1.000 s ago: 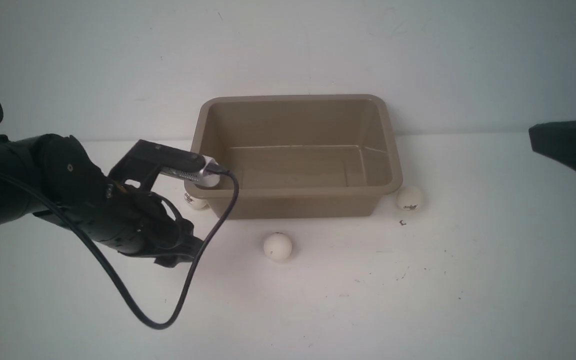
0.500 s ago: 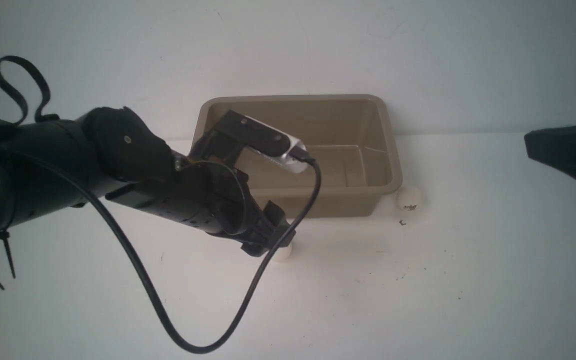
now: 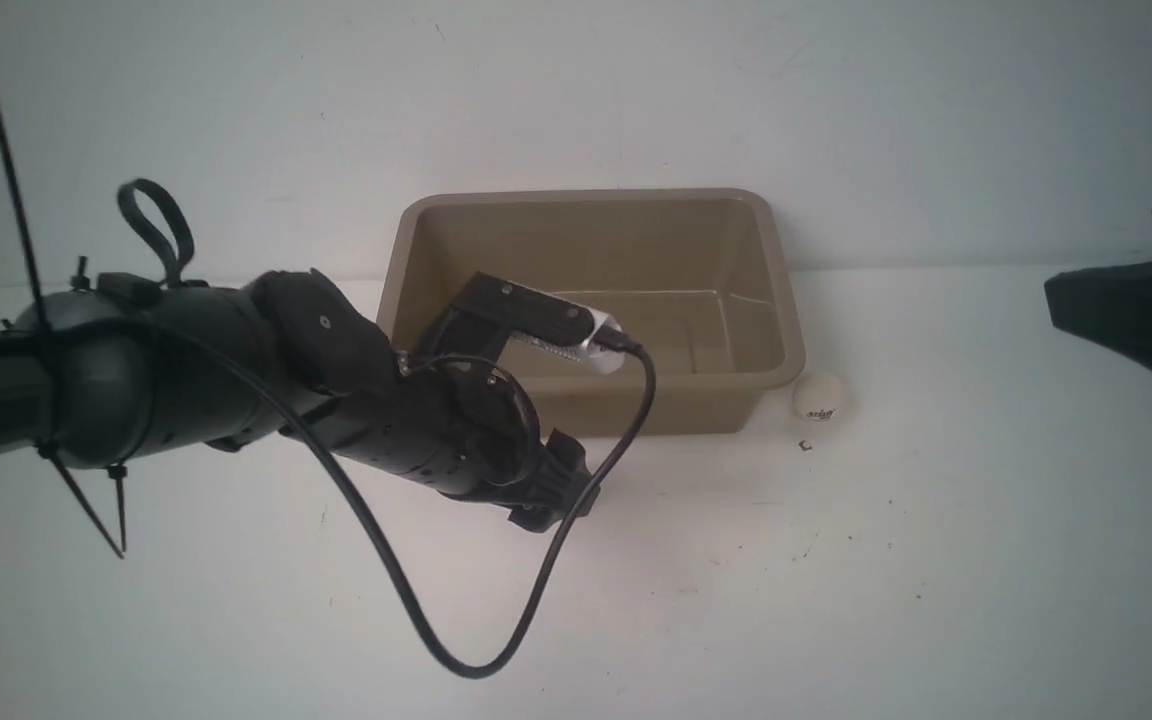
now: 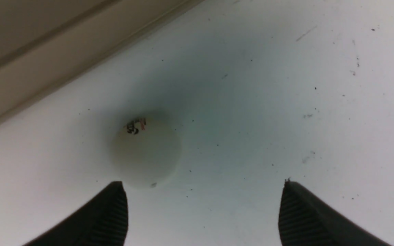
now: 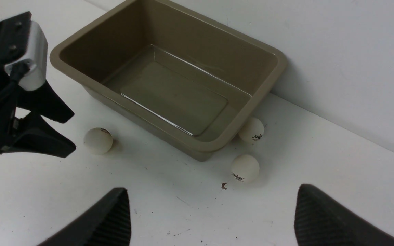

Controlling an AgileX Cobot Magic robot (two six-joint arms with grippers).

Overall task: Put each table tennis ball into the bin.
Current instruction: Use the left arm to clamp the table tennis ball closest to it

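White table (image 3: 836, 600), bin (image 3: 676, 412) empty. Ball (image 4: 145, 150) lies just off the bin's front wall, ahead of your left gripper (image 4: 202, 184): fingers (image 4: 299, 215) spread, nothing held. It sits off-centre, near one fingertip (image 4: 113, 208), so you'd want a sideways shift before closing. Right gripper (image 5: 212, 188) spread, farther from the bin.

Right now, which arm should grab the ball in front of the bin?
Left. Its open fingers hang right beside that ball; the right fingers are far off to the side.

Left arm (image 3: 186, 390) outstretched, right arm (image 3: 1136, 300) aside, jaws apart.
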